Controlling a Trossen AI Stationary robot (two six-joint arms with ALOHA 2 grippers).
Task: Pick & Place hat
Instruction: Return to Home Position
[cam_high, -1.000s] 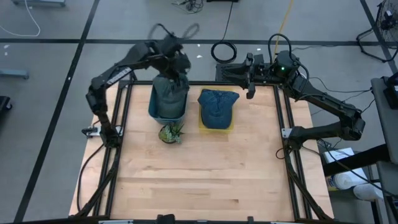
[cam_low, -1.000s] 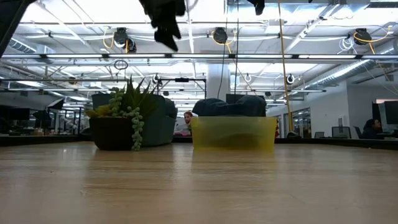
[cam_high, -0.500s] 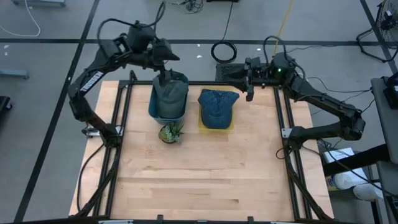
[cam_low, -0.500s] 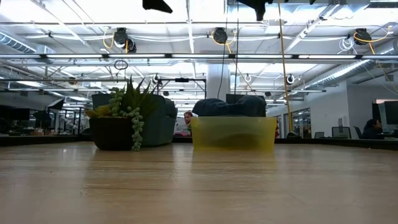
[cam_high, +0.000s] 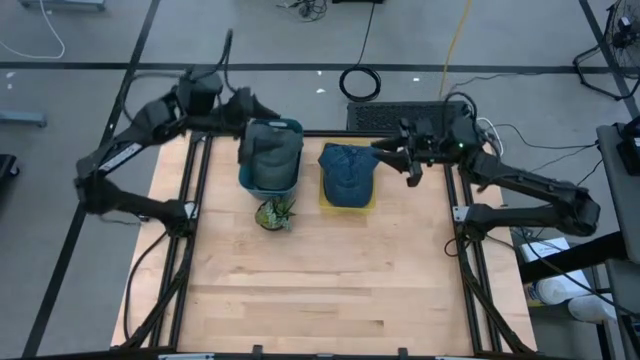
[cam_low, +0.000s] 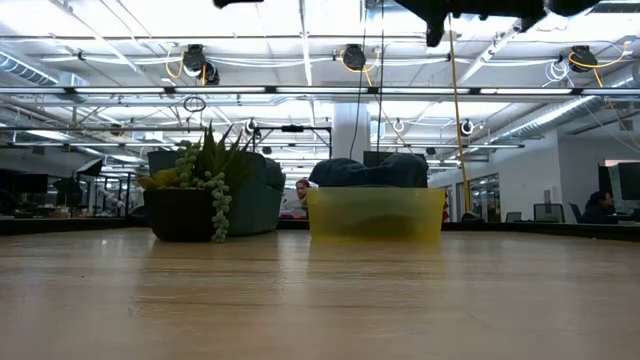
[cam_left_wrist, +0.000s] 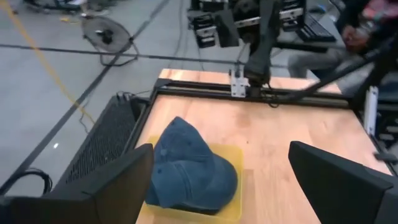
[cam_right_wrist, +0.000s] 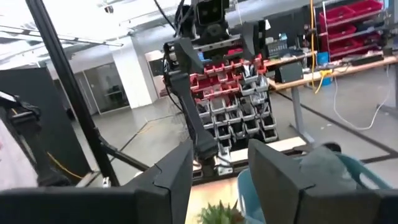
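My left gripper (cam_high: 243, 107), spread and empty, hangs just off the blue bin (cam_high: 268, 190) holding the dark cap (cam_high: 272, 150), nearer it than my right gripper (cam_high: 392, 150), only partly open.

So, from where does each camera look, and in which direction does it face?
High view: above the table, facing straight down; both arms show, left gripper and right gripper.
Low view: at table-top height, facing level across to the plant and yellow tray; arm parts at the top edge.
Left wrist view: past its own open fingers toward the blue cap.
Right wrist view: past its own open fingers toward the plant and blue bin.
Shared: high and left wrist views both show the blue cap.
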